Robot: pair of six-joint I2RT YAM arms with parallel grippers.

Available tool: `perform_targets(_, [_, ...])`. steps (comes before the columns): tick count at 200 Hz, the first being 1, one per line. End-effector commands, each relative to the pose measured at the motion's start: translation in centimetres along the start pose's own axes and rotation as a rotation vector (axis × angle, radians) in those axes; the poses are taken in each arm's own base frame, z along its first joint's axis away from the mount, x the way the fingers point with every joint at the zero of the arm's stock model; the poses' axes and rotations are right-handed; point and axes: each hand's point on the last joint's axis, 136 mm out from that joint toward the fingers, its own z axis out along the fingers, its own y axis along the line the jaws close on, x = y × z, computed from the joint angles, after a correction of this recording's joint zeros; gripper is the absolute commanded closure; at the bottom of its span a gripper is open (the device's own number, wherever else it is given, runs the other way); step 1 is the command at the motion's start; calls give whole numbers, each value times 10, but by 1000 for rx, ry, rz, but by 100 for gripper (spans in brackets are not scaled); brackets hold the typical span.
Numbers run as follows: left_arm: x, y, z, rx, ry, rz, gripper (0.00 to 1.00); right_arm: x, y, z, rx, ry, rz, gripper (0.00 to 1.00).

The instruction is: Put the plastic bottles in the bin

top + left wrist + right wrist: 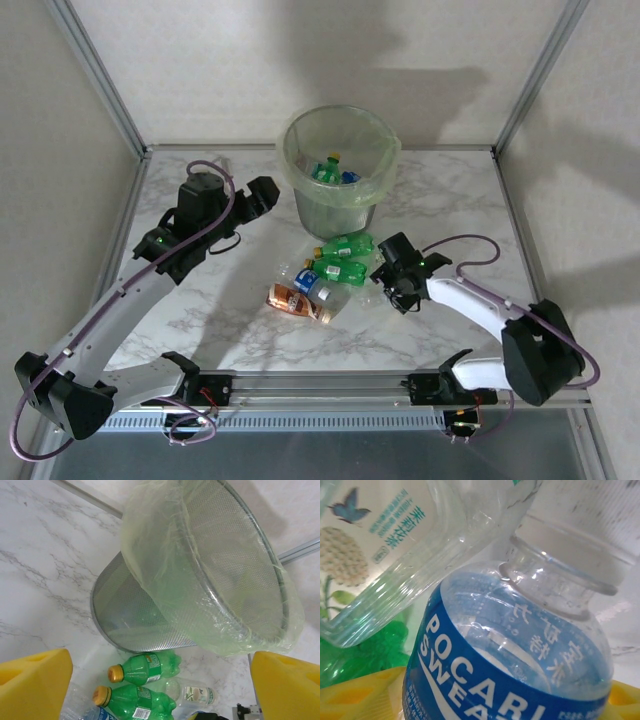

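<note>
Right pincer (385, 275): a blue-labelled plastic bottle (520, 670) sits between the yellow pads (360, 695); whether the jaws clamp it cannot be told. A clear bottle (395, 555) lies just beyond it. Left pincer (265, 195): jaws wide apart, holding nothing. Two green bottles (147, 665) lie just ahead, and the bin (135, 625) stands directly beyond them.

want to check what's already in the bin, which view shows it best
Top external: it looks down into the upright bin, showing bottles inside. The left wrist view shows its mesh wall and pale green liner from the side, with the contents unclear.
</note>
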Motion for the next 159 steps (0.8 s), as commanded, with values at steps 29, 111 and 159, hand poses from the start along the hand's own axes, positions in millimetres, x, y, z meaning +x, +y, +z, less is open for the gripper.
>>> perform_targets(29, [-5,-4,-2,41,-24,-56,10,-20,-7,-46,-26,-114,-12,30])
perform_targets(111, [-11,-21,10,89,-7,-98,11,-74,38,-167,-217,-414,-102,32])
perform_targets(159, [-14,-27,5,101,-3,-103,11,-103,84,-246,-321,-581,-190,32])
